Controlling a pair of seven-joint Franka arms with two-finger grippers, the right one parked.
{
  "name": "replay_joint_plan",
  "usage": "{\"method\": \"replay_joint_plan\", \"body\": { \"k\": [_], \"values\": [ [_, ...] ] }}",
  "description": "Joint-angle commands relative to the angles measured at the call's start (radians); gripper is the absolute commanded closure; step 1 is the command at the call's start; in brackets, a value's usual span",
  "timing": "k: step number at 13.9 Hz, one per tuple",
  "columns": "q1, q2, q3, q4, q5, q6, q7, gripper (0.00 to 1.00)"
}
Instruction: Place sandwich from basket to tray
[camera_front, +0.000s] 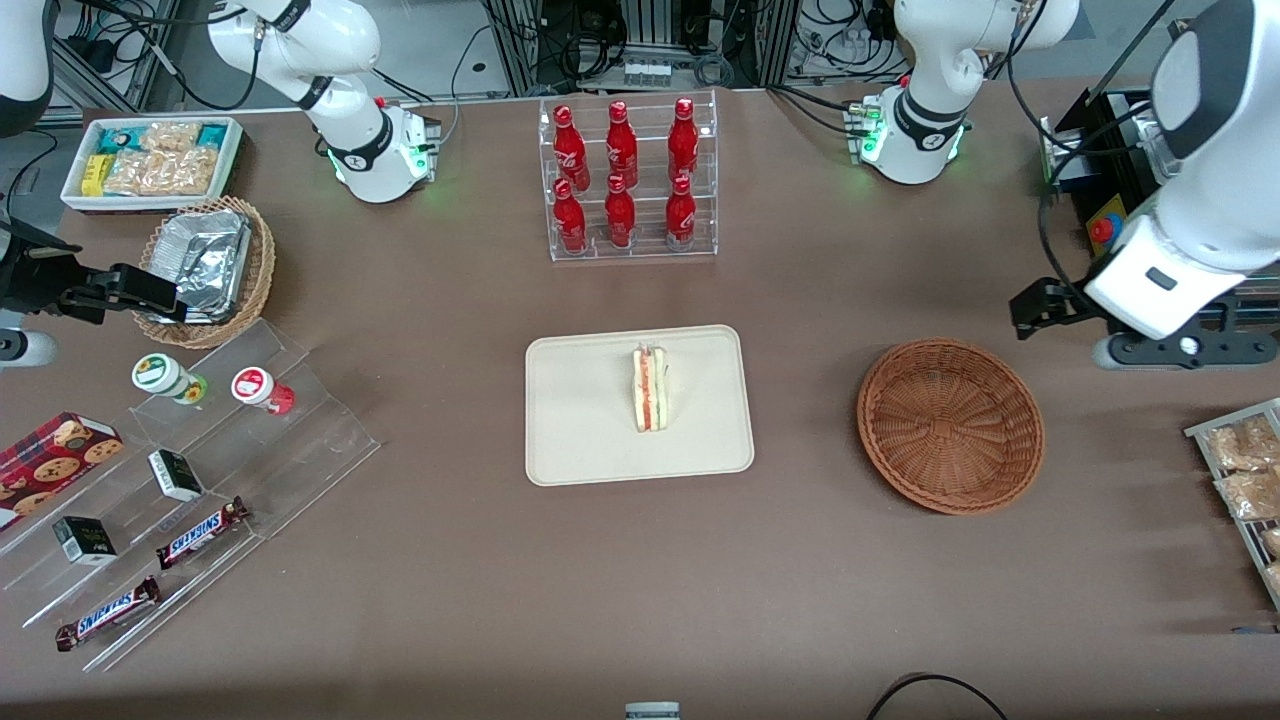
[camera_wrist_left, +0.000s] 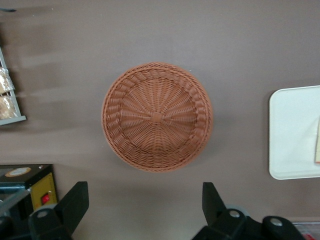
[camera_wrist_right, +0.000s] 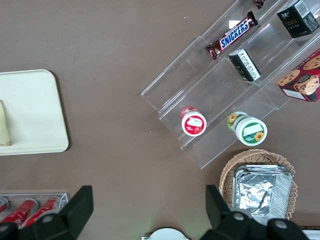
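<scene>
The sandwich (camera_front: 651, 388) stands on its edge in the middle of the cream tray (camera_front: 580, 420), its red and green filling facing up. The reddish-brown woven basket (camera_front: 950, 425) sits beside the tray, toward the working arm's end of the table, with nothing in it. My gripper (camera_front: 1038, 303) hangs high over the table, a little farther from the front camera than the basket. In the left wrist view the gripper (camera_wrist_left: 144, 186) is open and holds nothing, with the basket (camera_wrist_left: 157, 116) and a strip of the tray (camera_wrist_left: 295, 135) and sandwich (camera_wrist_left: 318, 142) below it.
A clear rack of red bottles (camera_front: 628, 180) stands farther back than the tray. Acrylic steps with snacks (camera_front: 200, 470), a tan basket with foil (camera_front: 205, 265) and a white bin (camera_front: 150, 160) lie toward the parked arm's end. A wire rack of snack packets (camera_front: 1245, 470) sits near the basket.
</scene>
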Motion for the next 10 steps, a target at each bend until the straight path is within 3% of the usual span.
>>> {"method": "replay_joint_plan", "body": {
  "k": [1,4,7,10],
  "values": [
    [0.051,-0.032,-0.014,-0.029,0.003,0.016,0.074,0.00],
    [0.075,-0.064,-0.014,-0.059,-0.007,0.022,0.131,0.00],
    [0.083,-0.190,-0.012,-0.241,-0.041,0.145,0.129,0.00],
    [0.088,-0.162,-0.014,-0.187,-0.061,0.124,0.108,0.00]
  ]
}}
